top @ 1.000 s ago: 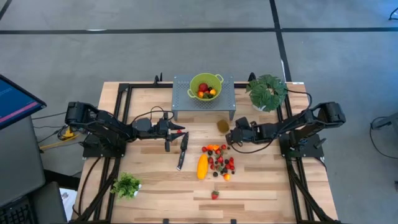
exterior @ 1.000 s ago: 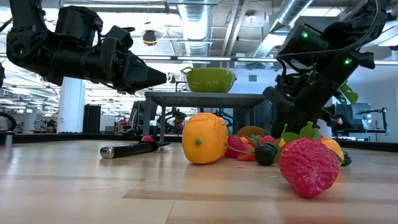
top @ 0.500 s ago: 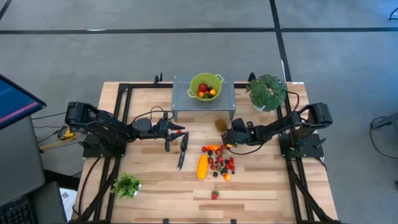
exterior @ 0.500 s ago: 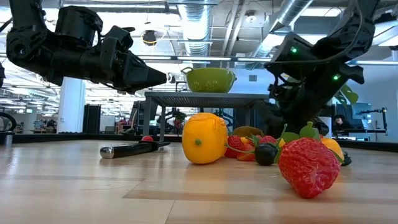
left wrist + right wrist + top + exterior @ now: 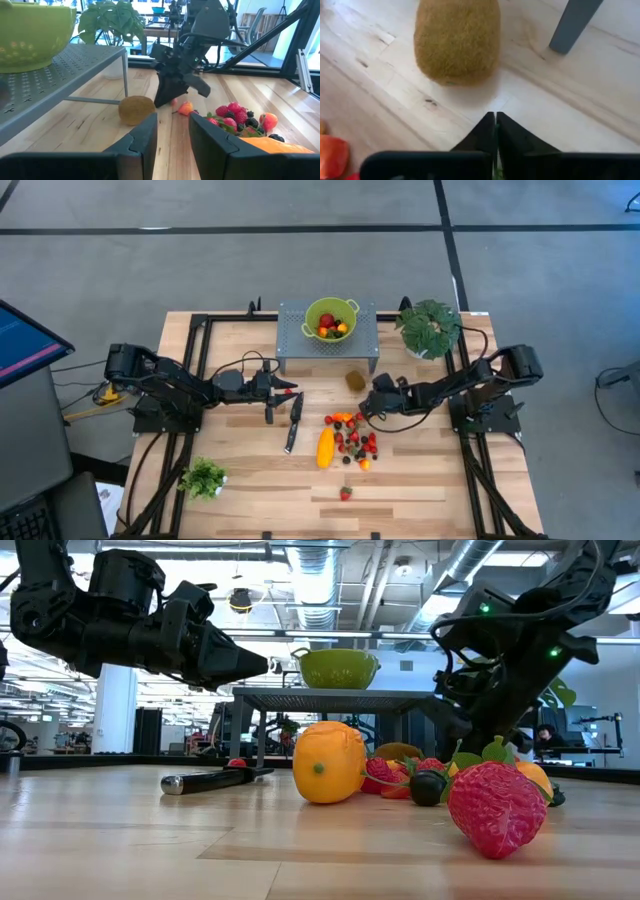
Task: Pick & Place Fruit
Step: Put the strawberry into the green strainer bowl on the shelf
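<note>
Wooden planks of the table carry one strawberry alone near the front edge. Behind it lies the fruit pile with the long yellow-orange fruit beside a knife. The right gripper sits low at the pile's far edge, fingers pressed together, holding nothing; the kiwi lies just ahead. The left gripper hovers partly open, empty. Farthest, a green bowl with fruit stands on a grey stand.

Small fruit clustered mid-table; long yellow piece beside; brown kiwi apart.
</note>
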### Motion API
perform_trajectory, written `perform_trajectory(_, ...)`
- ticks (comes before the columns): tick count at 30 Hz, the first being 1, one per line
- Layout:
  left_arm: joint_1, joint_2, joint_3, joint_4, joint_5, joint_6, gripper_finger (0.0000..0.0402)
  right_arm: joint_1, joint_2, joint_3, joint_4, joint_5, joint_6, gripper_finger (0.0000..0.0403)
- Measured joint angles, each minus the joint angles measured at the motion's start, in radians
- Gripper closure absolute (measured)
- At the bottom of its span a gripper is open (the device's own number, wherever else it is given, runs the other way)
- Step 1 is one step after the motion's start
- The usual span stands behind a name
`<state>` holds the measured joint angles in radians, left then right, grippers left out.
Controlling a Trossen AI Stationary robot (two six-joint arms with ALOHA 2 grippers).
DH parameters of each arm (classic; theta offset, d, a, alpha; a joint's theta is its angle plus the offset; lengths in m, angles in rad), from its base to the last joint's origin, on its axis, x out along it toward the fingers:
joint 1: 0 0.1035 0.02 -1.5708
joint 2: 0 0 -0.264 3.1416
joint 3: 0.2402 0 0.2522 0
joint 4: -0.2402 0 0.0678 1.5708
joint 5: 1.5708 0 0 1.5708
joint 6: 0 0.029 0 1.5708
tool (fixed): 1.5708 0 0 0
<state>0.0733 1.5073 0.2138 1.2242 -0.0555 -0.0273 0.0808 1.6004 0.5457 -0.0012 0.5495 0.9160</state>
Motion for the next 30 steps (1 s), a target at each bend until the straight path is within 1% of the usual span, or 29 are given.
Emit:
perform_trajectory(12,0.0,0.0,0.0,0.005,-0.002,0.0,0.0296,0.019,-0.005,0.001,0.008,0.021,-0.036,0.0402)
perform_trajectory(18,0.0,0.0,0.0,0.005,-0.005,0.0,0.0296,0.038,-0.087,0.014,0.006,0.025,-0.083,0.0402)
perform_trajectory(22,0.0,0.0,0.0,0.005,-0.005,0.0,0.0296,0.054,-0.174,0.058,0.054,0.026,-0.204,0.0402)
perform_trajectory(26,0.0,0.0,0.0,0.006,-0.005,0.0,0.0296,0.055,-0.231,0.106,0.205,0.027,-0.406,0.0403)
perform_trajectory(30,0.0,0.0,0.0,0.009,-0.004,0.0,0.0296,0.04,-0.248,0.164,0.327,0.026,-0.606,0.0403)
